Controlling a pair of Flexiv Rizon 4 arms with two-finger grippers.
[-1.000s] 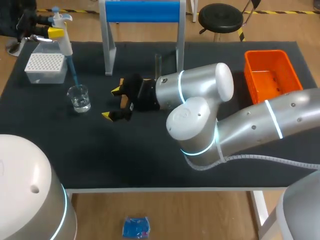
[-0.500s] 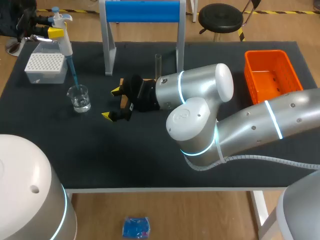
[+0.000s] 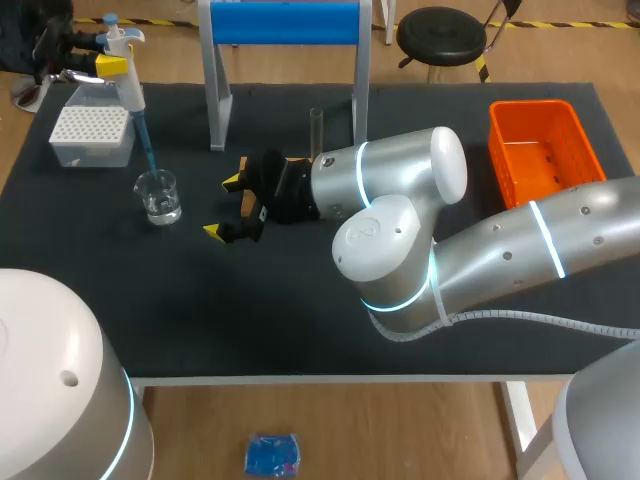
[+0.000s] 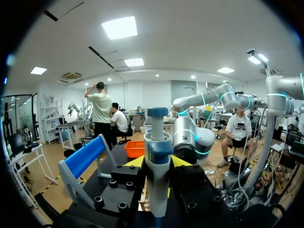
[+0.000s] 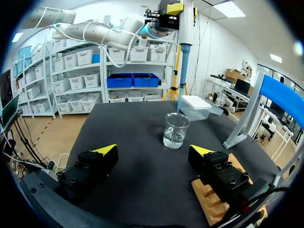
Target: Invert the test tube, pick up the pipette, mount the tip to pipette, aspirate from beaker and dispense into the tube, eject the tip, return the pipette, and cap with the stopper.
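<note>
Holding the pipette (image 4: 157, 156) tight between both fingers, my left claw (image 4: 157, 161) is up at the far left of the table (image 3: 300, 300). The white tip box (image 3: 92, 135) sits under it. The pipette's blue tip points down into the mouth of the beaker (image 3: 158, 195), which has a little water in it. I cannot tell if the tip touches the water.

Next along is my right claw (image 3: 222, 207). It is wide open and holds nothing, low over the table and well apart from the beaker. A bit of tan wood (image 5: 213, 204) lies under one finger. I am not sure what it is.

Further right, the test tube (image 3: 316, 125) stands up by the leg of the blue rack (image 3: 285, 22), and the orange bin (image 3: 545, 150) is at the far right.

A second ago my right claw sat just the same and the wood already showed. Since half a second ago nothing seems to have moved. I think the tube is ready, and my left arm is at the sucking-up step.
</note>
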